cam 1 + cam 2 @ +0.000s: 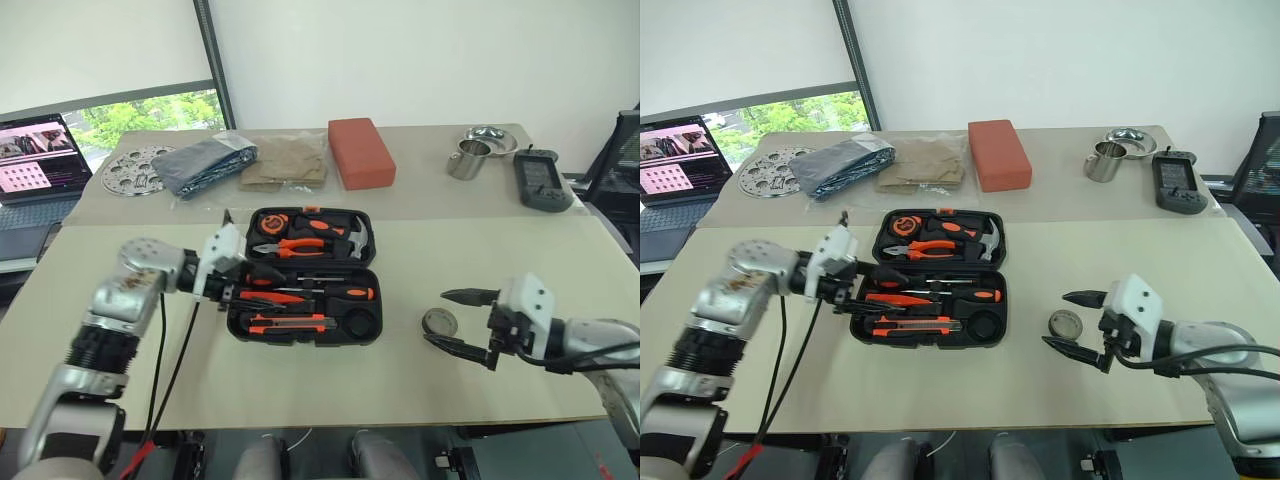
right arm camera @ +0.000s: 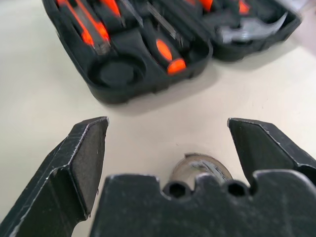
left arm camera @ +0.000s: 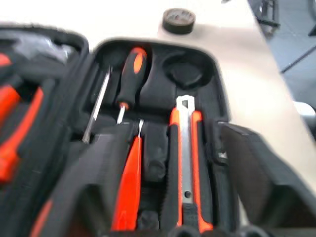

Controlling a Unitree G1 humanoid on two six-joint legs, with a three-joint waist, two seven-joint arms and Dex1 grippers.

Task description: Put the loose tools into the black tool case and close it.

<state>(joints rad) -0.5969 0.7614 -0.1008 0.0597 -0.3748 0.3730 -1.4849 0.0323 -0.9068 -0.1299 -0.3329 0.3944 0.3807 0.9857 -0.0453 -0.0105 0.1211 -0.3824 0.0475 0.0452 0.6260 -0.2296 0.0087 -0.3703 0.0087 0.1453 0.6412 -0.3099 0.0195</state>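
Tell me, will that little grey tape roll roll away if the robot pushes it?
Probably not: the small grey tape roll lies flat on the table, so it should slide. Tipped onto its edge, it could roll. It looks small, so likely light for the open right fingers.

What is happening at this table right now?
A two-armed robot is packing a black tool case, which lies open on the table. Screwdrivers and a utility knife already sit in their slots. The left tool hovers open over the case's left edge. The right tool is open around the grey tape roll, the last loose item.
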